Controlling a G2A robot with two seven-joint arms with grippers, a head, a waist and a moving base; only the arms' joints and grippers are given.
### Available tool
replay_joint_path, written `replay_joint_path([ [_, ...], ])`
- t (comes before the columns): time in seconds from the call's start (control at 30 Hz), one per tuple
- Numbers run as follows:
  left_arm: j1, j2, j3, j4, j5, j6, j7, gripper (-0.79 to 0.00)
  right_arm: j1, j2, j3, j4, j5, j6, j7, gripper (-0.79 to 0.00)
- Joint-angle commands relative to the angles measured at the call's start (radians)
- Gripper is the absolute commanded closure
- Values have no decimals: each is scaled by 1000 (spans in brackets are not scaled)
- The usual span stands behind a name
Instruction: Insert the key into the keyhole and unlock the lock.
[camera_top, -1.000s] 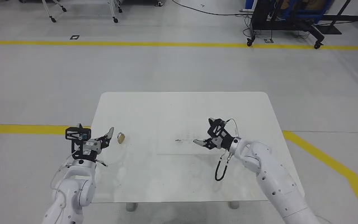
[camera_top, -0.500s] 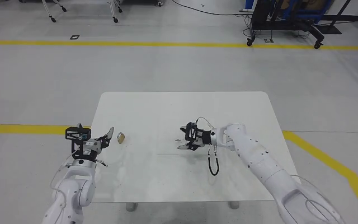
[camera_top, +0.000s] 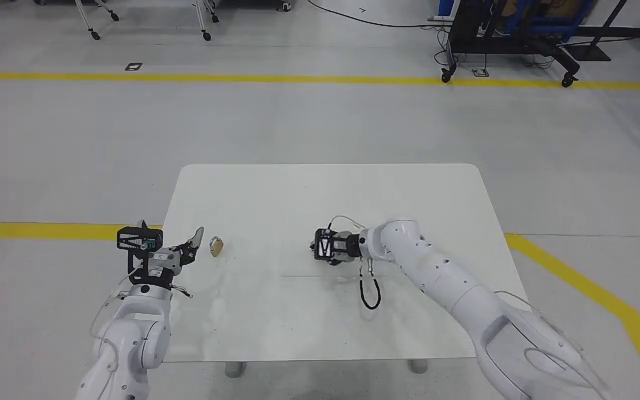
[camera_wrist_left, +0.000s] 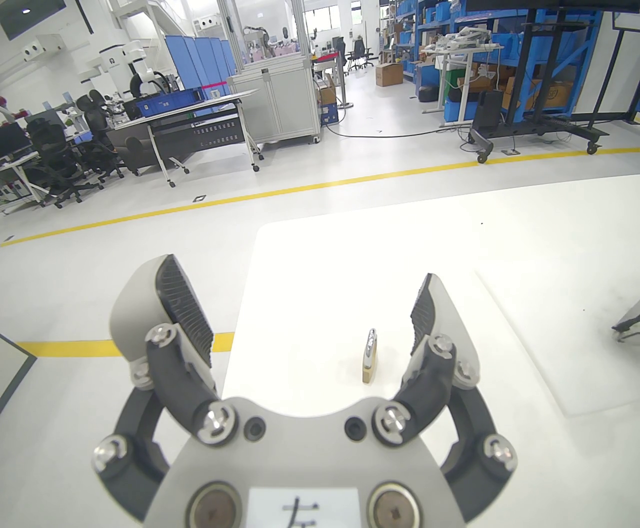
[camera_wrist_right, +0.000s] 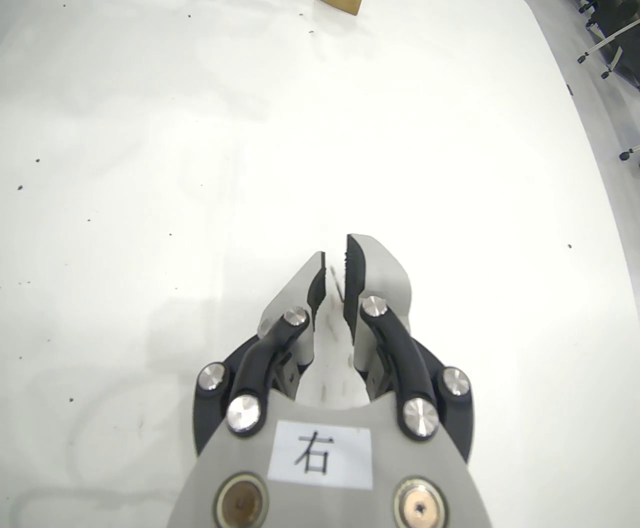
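Item: white table (camera_top: 400, 190), two arms at work over it. Left gripper (camera_top: 190, 247) hangs at the table's left edge, well above the surface, jaws spread wide, ribbed pads (camera_wrist_left: 182, 300) facing each other with nothing between them. Lock (camera_top: 216, 245): a small brass padlock lying on the table just in front of that gripper, in line with its open gap, apart from both fingers; from the left wrist view the lock (camera_wrist_left: 369, 356) shows edge-on with its shackle pointing away. Right gripper (camera_top: 322, 245) sits low over the middle of the table, well apart from the lock, jaws drawn narrow with a slim gap left. Key (camera_wrist_right: 336, 285): a thin dark sliver in that gap at the right gripper (camera_wrist_right: 335, 250); whether the pads press on it I cannot tell. A brass corner of the lock (camera_wrist_right: 342, 5) shows farther off.
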Motion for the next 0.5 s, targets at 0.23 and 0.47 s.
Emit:
replay_joint_path([
  [0.23, 0, 0, 0, 0, 0, 0, 0, -785, 7, 23, 3, -52, -91, 33, -121, 0],
  [0.47, 0, 0, 0, 0, 0, 0, 0, -785, -82, 122, 136, -199, -105, 0, -370, 0],
])
